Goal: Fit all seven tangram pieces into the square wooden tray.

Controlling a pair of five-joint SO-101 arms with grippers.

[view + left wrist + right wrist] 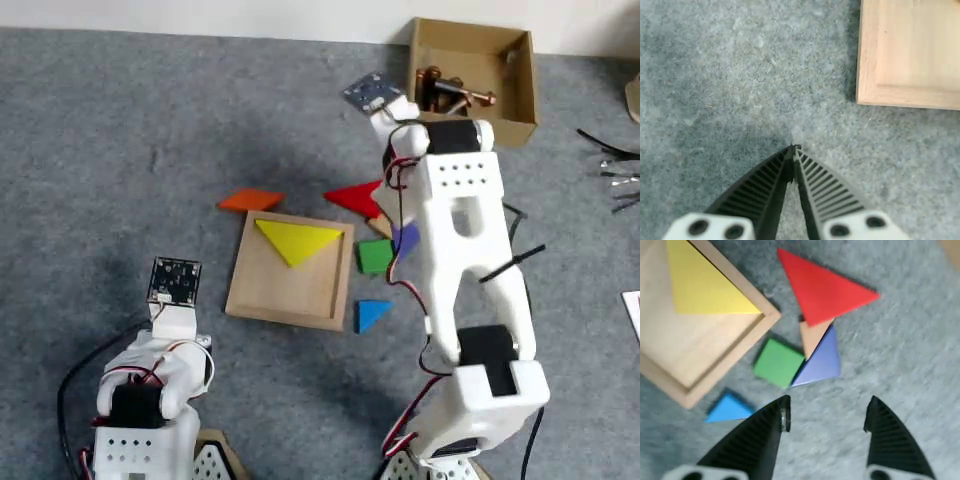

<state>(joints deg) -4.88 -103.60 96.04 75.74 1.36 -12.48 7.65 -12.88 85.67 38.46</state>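
Right pincer (827,410) hangs spread apart above the table (900,365) near the purple triangle (820,362), which touches the green square (777,362) just right of the tray (767,320). Best to straddle it squarely and lift without dragging neighbours. Left pincer (794,150) rests together.

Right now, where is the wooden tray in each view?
High view: wooden tray centre, left of the green square.
Left wrist view: tray corner beyond the shut left gripper.
Right wrist view: tray beside the green square.
Shared landmark: yellow triangle inside it, high and right wrist.
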